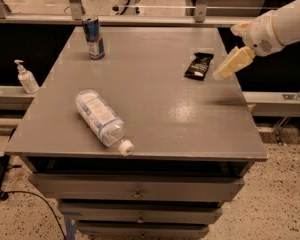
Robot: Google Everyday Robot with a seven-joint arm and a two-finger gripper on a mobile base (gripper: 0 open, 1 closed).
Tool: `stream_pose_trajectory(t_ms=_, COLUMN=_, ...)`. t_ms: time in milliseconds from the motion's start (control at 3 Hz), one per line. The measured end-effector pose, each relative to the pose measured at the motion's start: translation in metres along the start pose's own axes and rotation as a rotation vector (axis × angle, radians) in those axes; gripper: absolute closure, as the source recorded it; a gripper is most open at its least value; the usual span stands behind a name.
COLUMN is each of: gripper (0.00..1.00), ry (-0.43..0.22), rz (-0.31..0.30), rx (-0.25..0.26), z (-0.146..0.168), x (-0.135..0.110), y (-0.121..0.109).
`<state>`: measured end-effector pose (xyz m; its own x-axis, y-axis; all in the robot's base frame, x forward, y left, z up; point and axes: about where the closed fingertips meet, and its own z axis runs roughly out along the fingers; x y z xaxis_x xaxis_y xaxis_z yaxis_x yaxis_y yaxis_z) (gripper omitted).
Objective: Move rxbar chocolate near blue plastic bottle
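rxbar chocolate (pixel 199 66): small flat black rectangular wrapper with white lettering, lying flat on the far right part of the tabletop, close to the right edge.
blue plastic bottle (pixel 102 119): large clear plastic bottle with a pale label and white screw cap, lying on its side at the near left, cap toward the near edge, well apart from the bar.
gripper (pixel 230 65): cream-coloured, on a white arm reaching in from the right, slanted down and left, just right of the bar by the table's right edge. It is wide open.
grey table (pixel 155 109): flat top with drawers below.
blue-silver drink can (pixel 94 37): upright, far left corner.
small white pump bottle (pixel 26 77): on a ledge left of the table.
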<state>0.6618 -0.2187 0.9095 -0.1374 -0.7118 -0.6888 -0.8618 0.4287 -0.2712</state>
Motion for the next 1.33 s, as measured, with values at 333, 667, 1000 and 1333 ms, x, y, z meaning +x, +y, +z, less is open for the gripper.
stream_pose_trajectory(t_ms=333, gripper=0.00, ry=-0.063, rz=0.073, rx=-0.008, z=0.026, x=0.006, y=-0.016)
stream_pose_trajectory(t_ms=667, gripper=0.00, ry=-0.083, rz=0.126, rx=-0.023, z=0.052, x=0.013, y=-0.021)
stream_pose_trajectory(t_ms=1000, gripper=0.00, ry=-0.098, rz=0.159, rx=-0.042, z=0.075, x=0.017, y=-0.019)
stream_pose_trajectory(t_ms=1333, gripper=0.18, ry=-0.111, rz=0.180, rx=-0.049, z=0.088, x=0.020, y=-0.017)
